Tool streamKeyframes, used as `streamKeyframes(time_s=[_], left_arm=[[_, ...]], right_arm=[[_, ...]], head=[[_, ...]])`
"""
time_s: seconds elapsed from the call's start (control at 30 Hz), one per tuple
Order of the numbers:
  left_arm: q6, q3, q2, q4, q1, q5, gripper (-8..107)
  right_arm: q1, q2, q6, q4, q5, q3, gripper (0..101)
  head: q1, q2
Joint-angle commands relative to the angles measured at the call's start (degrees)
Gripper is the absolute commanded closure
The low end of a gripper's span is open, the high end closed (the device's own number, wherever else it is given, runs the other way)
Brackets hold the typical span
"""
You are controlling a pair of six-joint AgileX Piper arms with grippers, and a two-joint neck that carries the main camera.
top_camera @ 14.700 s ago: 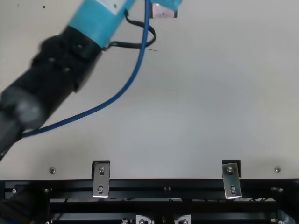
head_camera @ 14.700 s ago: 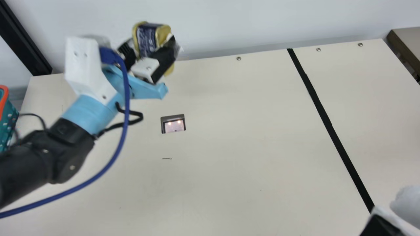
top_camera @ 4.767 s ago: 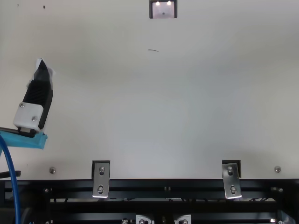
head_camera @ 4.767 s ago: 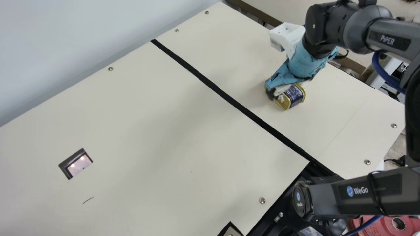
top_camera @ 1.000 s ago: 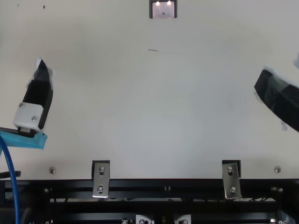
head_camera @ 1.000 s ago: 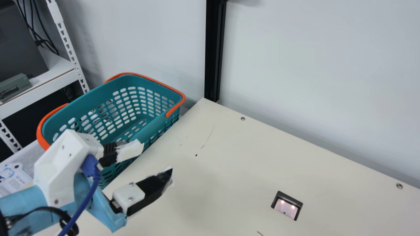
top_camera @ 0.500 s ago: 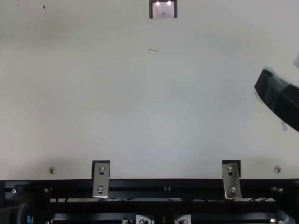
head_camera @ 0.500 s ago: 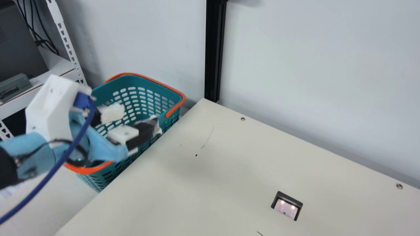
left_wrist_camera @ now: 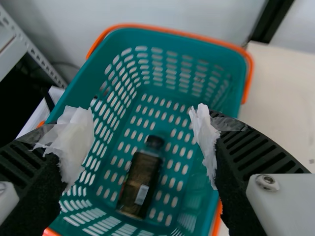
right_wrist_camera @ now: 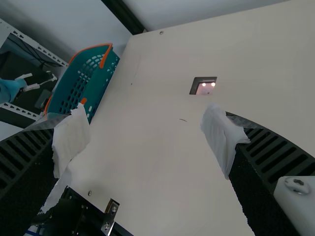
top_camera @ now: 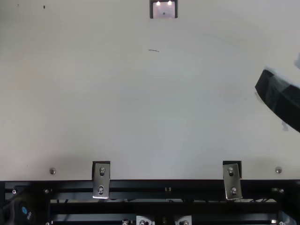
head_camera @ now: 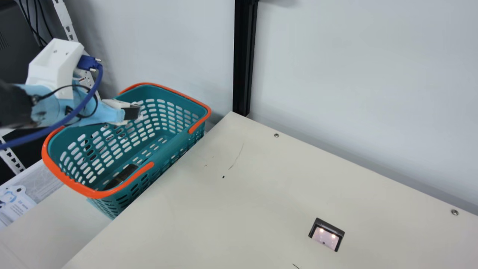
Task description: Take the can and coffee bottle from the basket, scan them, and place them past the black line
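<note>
In the main view, the left arm has swung up over the basket (head_camera: 175,144): a second ago its claw was beside the basket, above the worktop (head_camera: 242,209), and now the left claw (head_camera: 135,112) hangs above the basket's far side. That leaves the bottle (head_camera: 123,175) in plain sight, down inside near the front wall, well apart from the scanner (head_camera: 326,235). In the top view, the right claw (top_camera: 281,67) is at the right edge, in the same place as a second ago; some seconds back it held the can past the black line, so I judge the can delivered and the bottle the piece of work left. In the left wrist view, the left claw's fingers are spread wide with nothing between them, and the bottle lies on its side on the basket floor below, untouched. The opening looks ample, so the next move calls for lowering and lining up across the bottle's body without catching the rim. In the right wrist view, the right claw is spread too, holding nothing, with the scanner out beyond it.
</note>
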Motion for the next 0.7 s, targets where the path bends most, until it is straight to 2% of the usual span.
streamKeyframes(time_s=[0.0,0.13,0.37,0.67], left_arm=[[-2.2,-4.7,7.2,6.0,0.0,3.4,9],[-4.9,-10.7,14.0,10.8,-1.3,9.5,9],[-5.3,-22.7,25.6,15.0,-2.5,21.0,9],[-3.4,-36.1,38.8,16.8,-2.5,30.5,9]], right_arm=[[0.0,0.0,0.0,0.0,0.0,0.0,0],[0.0,0.0,0.0,0.0,0.0,0.0,0],[0.0,0.0,0.0,0.0,0.0,0.0,0],[0.0,0.0,0.0,0.0,0.0,0.0,0]], head=[[-1.5,1.0],[-1.5,1.0],[-1.5,1.0],[-1.5,1.0]])
